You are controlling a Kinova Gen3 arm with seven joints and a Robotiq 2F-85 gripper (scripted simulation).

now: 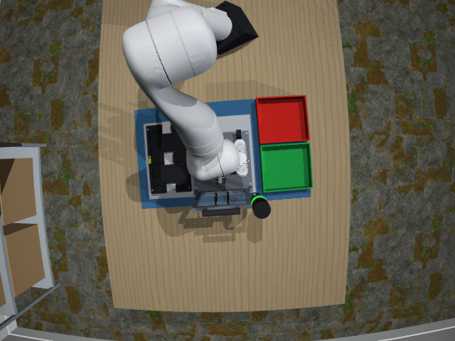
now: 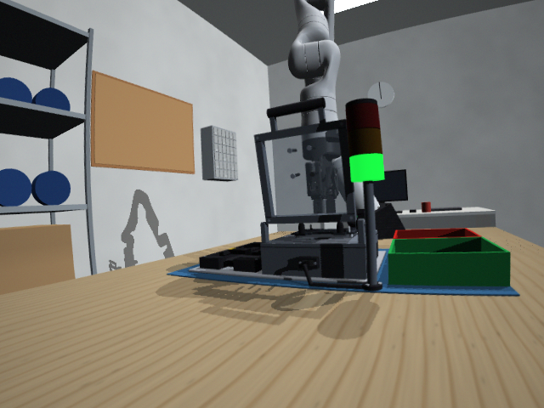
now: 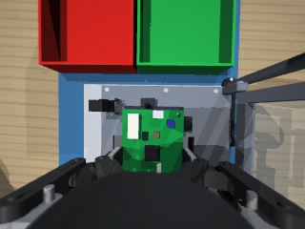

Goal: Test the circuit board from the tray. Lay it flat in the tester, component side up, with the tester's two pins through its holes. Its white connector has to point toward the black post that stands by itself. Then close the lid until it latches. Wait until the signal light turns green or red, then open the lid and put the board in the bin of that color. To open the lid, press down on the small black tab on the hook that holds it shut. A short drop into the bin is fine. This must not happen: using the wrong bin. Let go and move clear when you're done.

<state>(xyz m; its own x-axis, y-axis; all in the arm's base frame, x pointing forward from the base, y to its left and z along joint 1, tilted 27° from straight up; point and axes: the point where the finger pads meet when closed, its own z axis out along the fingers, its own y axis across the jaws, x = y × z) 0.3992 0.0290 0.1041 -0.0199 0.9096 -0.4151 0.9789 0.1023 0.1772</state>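
Note:
The green circuit board [image 3: 152,140] is component side up, with its white connector [image 3: 133,126] toward the left of the wrist view. My gripper [image 3: 152,156] is shut on the board's two side edges and holds it just above the tester's nest. In the exterior view the gripper [image 2: 322,204] hangs behind the open clear lid [image 2: 307,175], a little above the tester [image 2: 314,254]. The signal light [image 2: 366,167] glows green. The green bin [image 3: 186,31] and the red bin [image 3: 88,31] lie just past the tester.
The lid [image 1: 220,199] stands upright at the tester's near edge, with the light pole [image 1: 258,199] at its corner. The black tray [image 1: 167,158] lies left of the tester on the blue mat. The green bin [image 1: 286,167] and red bin [image 1: 282,118] sit to the right.

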